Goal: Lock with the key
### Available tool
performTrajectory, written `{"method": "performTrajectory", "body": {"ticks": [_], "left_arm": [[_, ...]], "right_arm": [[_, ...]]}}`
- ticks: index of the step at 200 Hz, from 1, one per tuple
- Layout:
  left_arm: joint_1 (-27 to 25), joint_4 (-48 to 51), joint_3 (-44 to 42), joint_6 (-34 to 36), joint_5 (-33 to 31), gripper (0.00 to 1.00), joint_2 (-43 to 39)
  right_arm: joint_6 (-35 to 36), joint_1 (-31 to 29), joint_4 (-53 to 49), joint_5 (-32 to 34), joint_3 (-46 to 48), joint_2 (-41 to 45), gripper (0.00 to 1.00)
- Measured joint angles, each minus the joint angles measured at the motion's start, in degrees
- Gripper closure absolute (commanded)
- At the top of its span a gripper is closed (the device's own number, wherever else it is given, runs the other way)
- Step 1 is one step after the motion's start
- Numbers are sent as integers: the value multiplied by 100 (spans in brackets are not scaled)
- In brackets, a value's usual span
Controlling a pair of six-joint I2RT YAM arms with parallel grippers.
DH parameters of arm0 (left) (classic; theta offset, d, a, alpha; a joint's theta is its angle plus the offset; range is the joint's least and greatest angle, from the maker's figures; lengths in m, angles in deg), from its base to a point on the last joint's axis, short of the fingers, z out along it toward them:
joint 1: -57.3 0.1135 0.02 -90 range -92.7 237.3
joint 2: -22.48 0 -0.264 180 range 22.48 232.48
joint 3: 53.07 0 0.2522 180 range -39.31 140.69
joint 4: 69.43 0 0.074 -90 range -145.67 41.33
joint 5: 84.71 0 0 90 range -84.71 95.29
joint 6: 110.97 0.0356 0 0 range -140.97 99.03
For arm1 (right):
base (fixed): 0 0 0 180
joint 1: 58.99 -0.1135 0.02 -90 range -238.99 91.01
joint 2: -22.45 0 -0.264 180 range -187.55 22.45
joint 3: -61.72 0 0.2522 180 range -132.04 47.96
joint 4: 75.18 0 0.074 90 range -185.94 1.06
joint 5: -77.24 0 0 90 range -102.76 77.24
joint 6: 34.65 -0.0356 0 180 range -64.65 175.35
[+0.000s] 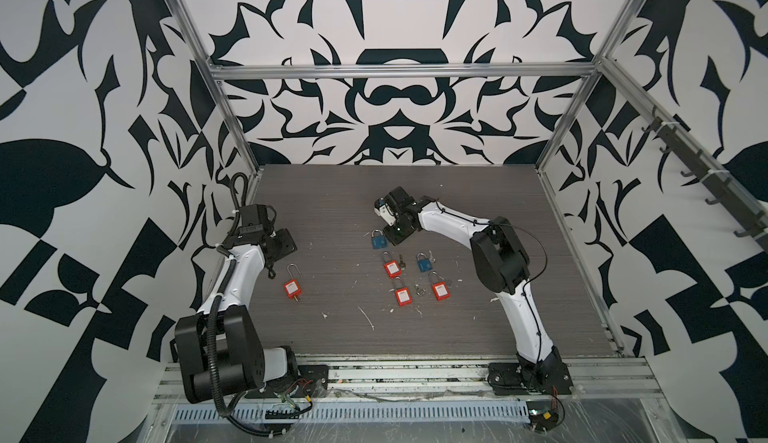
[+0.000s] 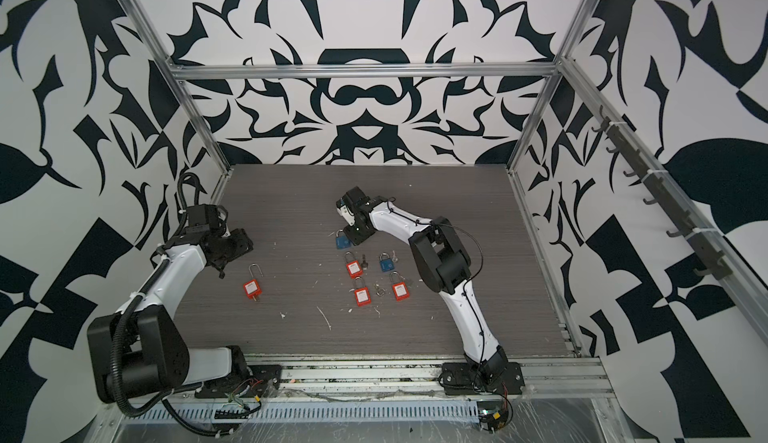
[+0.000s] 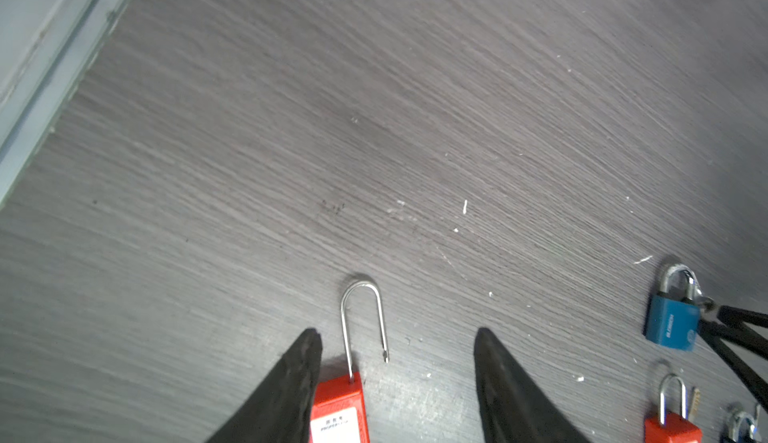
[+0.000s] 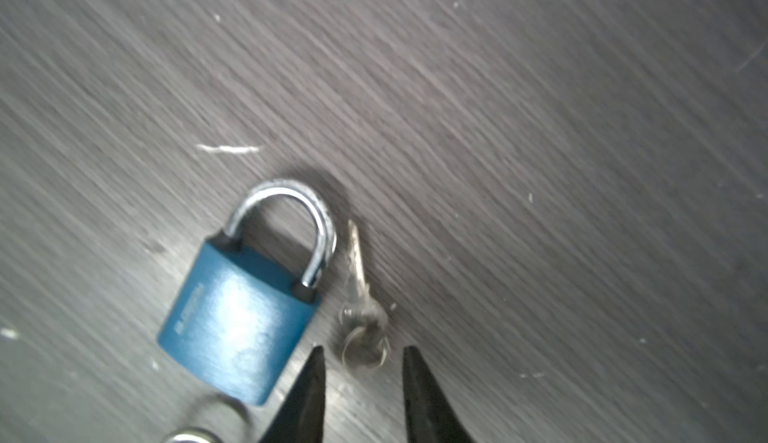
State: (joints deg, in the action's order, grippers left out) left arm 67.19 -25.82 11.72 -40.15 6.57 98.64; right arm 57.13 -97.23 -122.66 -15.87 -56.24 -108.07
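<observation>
A red padlock (image 1: pixel 292 287) lies flat on the left of the table, its long shackle (image 3: pixel 363 316) swung open with one leg free of the body. A small key stub (image 1: pixel 296 297) shows at its lower end. My left gripper (image 3: pixel 397 331) is open over it, and the red body (image 3: pixel 338 414) lies beside one finger. My right gripper (image 4: pixel 361 347) is open, its tips on either side of the ring of a silver key (image 4: pixel 357 283). That key lies beside a blue padlock (image 4: pixel 241 316) with a closed shackle, seen in a top view as the blue padlock (image 1: pixel 377 239).
In a top view, a red padlock (image 1: pixel 392 267), a second blue padlock (image 1: pixel 424 263) and two more red ones (image 1: pixel 402 295) (image 1: pixel 439 290) lie mid-table, with a black-headed key (image 1: pixel 402 261) and loose keys (image 1: pixel 417 289) among them. A metal frame rail (image 3: pixel 37 88) edges the table.
</observation>
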Motion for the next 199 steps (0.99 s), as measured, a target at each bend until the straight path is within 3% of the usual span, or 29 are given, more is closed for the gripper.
{"method": "performTrajectory", "body": {"ticks": [56, 106, 143, 199], "left_arm": [[24, 223, -358, -197, 133, 37, 48], [24, 470, -706, -577, 37, 35, -46], [22, 651, -739, -815, -212, 35, -74], [-44, 599, -1047, -1123, -50, 38, -55]], "right_arm": [[-114, -9, -72, 302, 105, 730, 36], [-144, -46, 63, 468, 629, 1480, 34], [-164, -76, 79, 492, 942, 1508, 34], [-168, -81, 125, 492, 1091, 1508, 34]]}}
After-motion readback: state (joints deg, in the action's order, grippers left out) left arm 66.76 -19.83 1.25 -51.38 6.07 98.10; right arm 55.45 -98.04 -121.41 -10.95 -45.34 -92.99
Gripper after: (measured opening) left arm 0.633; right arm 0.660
